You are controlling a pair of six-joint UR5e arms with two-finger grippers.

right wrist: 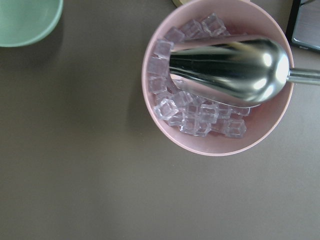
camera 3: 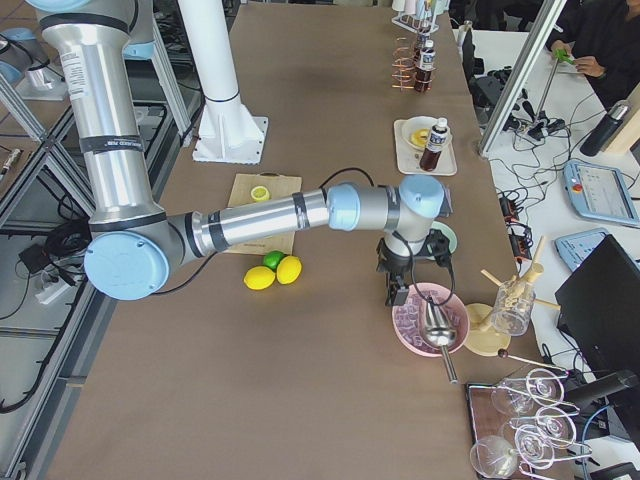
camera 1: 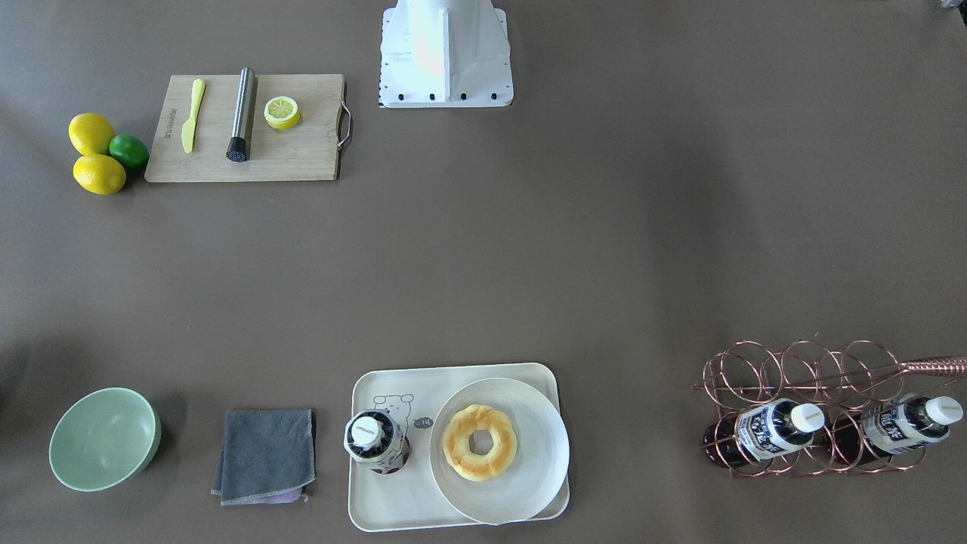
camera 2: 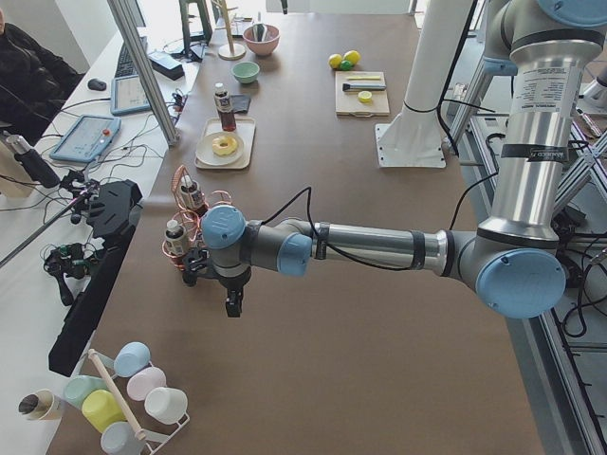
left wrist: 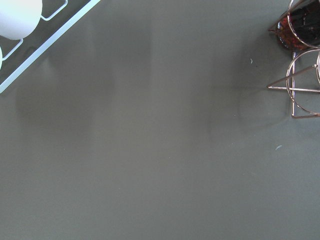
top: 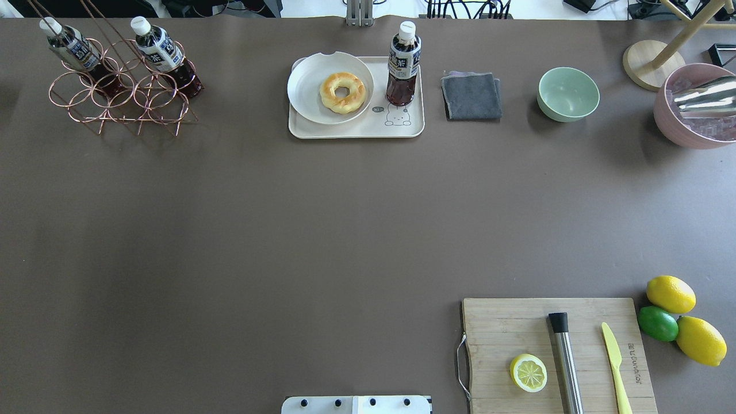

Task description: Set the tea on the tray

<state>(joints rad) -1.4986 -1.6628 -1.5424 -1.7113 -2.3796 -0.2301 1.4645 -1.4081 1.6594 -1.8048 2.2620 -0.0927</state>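
Note:
One tea bottle (top: 402, 69) stands upright on the cream tray (top: 356, 131), next to the bear drawing; it also shows in the front view (camera 1: 375, 440) on the tray (camera 1: 393, 506). Two more tea bottles (top: 75, 52) (top: 164, 54) lie slanted in a copper wire rack (top: 121, 98). My left gripper (camera 2: 232, 303) hangs over the table beside that rack, far from the tray. My right gripper (camera 3: 396, 293) hangs beside the pink ice bowl (camera 3: 430, 320). Both grippers show only in the side views, so I cannot tell whether they are open or shut.
A white plate with a doughnut (top: 342, 92) fills the tray's other half. A grey cloth (top: 471, 96) and a green bowl (top: 568, 94) lie to the right. A cutting board (top: 517, 328) with a lemon half, a steel rod and a knife sits at the near right, next to lemons and a lime (top: 658, 323).

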